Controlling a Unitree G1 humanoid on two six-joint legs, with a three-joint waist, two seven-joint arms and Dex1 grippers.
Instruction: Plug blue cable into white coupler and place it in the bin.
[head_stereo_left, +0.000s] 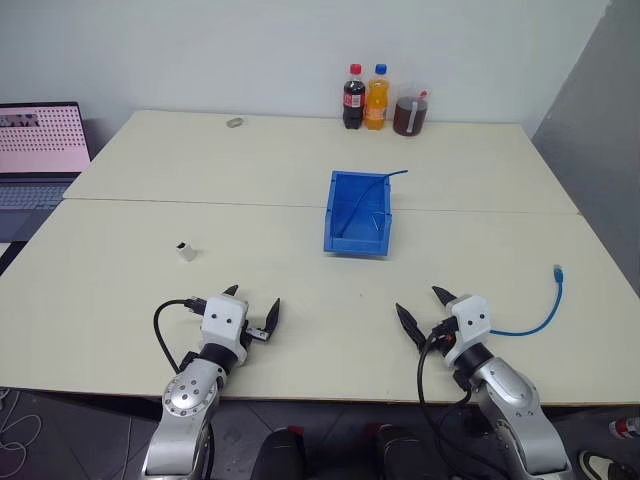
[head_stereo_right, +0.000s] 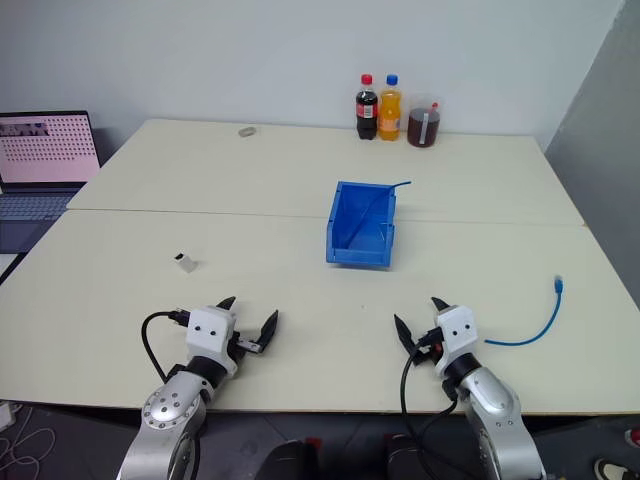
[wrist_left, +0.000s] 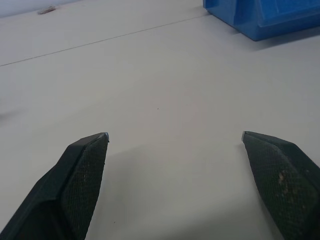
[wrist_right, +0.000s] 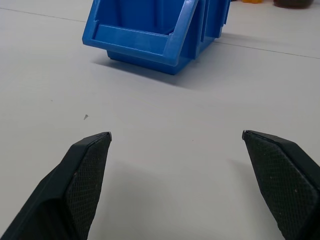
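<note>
The coupler (head_stereo_left: 185, 250) is sitting at left-centre, the bin (head_stereo_left: 357, 214) at centre, the cable (head_stereo_left: 535, 316) at lower right. The left gripper (head_stereo_left: 252, 306) and right gripper (head_stereo_left: 423, 306) are hovering with fingers apart, empty. The tiny coupler risks skidding when pinched.

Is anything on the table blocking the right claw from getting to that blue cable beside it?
Nothing visible does. The blue cable lies just to the right of the right gripper, with bare table between them; its jaws stand open.
</note>
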